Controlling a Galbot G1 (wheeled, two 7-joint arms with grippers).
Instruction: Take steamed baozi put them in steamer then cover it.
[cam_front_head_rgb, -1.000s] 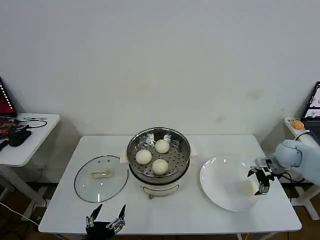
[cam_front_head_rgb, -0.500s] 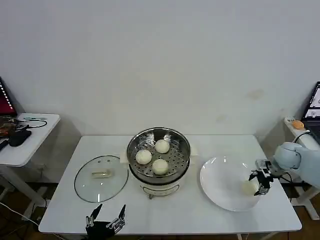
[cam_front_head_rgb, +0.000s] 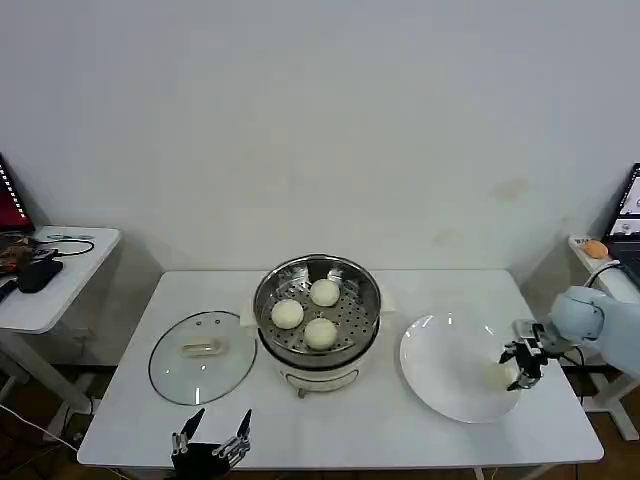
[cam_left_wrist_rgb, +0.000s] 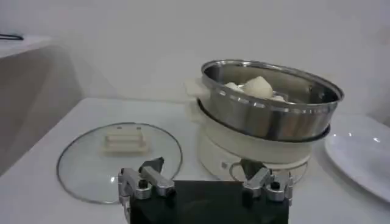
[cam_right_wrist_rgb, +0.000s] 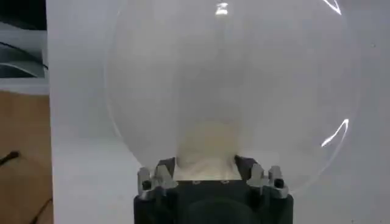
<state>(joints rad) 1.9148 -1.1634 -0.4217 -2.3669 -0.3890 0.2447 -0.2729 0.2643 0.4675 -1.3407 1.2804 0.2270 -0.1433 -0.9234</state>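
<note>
right gripper (cam_front_head_rgb: 523, 372) low over the white plate (cam_front_head_rgb: 440, 385), fingers spread on either side of the 4th baozi (cam_right_wrist_rgb: 209, 145), gripping it. 3 baozi (cam_front_head_rgb: 304, 314) already in the steamer (cam_front_head_rgb: 317, 300), well off toward the left. left gripper (cam_front_head_rgb: 211, 440) parked open near the cover (cam_front_head_rgb: 203, 356).

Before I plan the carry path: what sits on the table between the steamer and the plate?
Nothing. In the head view a bare strip of white table separates the steamer from the plate.
</note>
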